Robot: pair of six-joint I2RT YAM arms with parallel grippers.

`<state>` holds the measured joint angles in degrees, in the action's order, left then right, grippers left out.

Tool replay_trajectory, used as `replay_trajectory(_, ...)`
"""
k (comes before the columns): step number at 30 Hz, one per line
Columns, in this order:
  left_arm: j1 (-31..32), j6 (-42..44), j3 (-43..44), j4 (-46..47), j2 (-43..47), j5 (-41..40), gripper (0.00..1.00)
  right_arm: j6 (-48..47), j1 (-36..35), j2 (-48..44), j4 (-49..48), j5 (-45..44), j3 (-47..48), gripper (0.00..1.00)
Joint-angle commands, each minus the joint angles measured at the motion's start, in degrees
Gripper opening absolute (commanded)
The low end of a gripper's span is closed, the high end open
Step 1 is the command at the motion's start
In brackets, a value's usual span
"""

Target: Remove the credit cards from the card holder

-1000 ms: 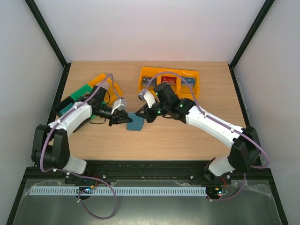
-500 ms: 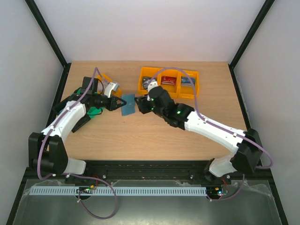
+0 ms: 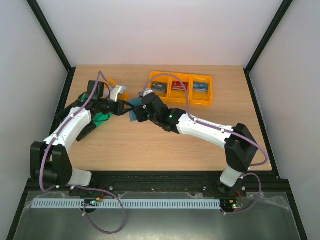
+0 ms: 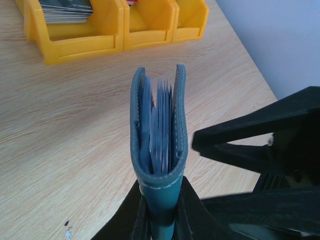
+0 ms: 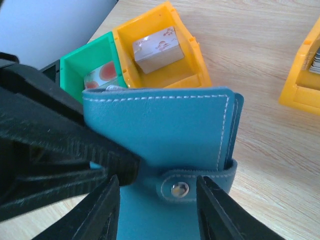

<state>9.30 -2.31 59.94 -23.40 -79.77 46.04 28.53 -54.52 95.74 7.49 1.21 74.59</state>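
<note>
The top view places the card holder (image 3: 133,115) just off the left end of the orange bin row (image 3: 202,97), on its near side, caught between the two arms, but shows it only as a small teal patch.

The left wrist view gives it edge-on. The left gripper (image 3: 124,108) is clamped on its spine, one finger (image 4: 136,220) pressed to each cover. The covers stand upright and slightly parted, and the grey-blue edges of the credit cards (image 4: 161,125) sit packed between them. The line from spine to mouth runs away from the left gripper, with the mouth facing the orange bin row.

The right wrist view alone shows the broad teal face, its white stitching and the snap tab (image 5: 200,182) with a metal stud wrapped round one edge. The right gripper (image 5: 157,210) has its jaws spread, one finger on either side of the stud and neither pinching. Beyond the holder, away from the row, sit a green bin (image 5: 97,57) and a single orange bin (image 5: 185,70).
</note>
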Motion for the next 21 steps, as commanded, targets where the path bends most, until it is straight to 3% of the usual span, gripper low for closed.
replay_trajectory(1, 0.1, -0.9, 1.6, 1.0, 1.8, 2.7, 0.02, -0.8, -0.4, 2.3, 0.8, -3.7, 3.2, 0.39)
replay_trajectory(13, 0.0, -0.9, 1.5, 1.5, 1.6, 4.0, 0.02, -1.0, -0.4, 8.4, 7.9, -12.4, 6.4, 0.31)
replay_trajectory(16, 0.1, -0.9, 1.6, 1.5, 1.6, 4.0, 0.02, -1.0, -0.4, 9.3, 8.9, -13.9, 6.8, 0.21)
replay_trajectory(19, 0.1, -0.8, 1.7, 1.4, 1.6, 3.8, 0.02, -1.0, -0.4, 10.1, 9.6, -13.1, 6.9, 0.04)
replay_trajectory(21, 0.0, -1.1, 1.8, 1.6, 1.6, 3.3, 0.02, -0.8, -0.3, 10.2, 9.4, -12.9, 6.3, 0.02)
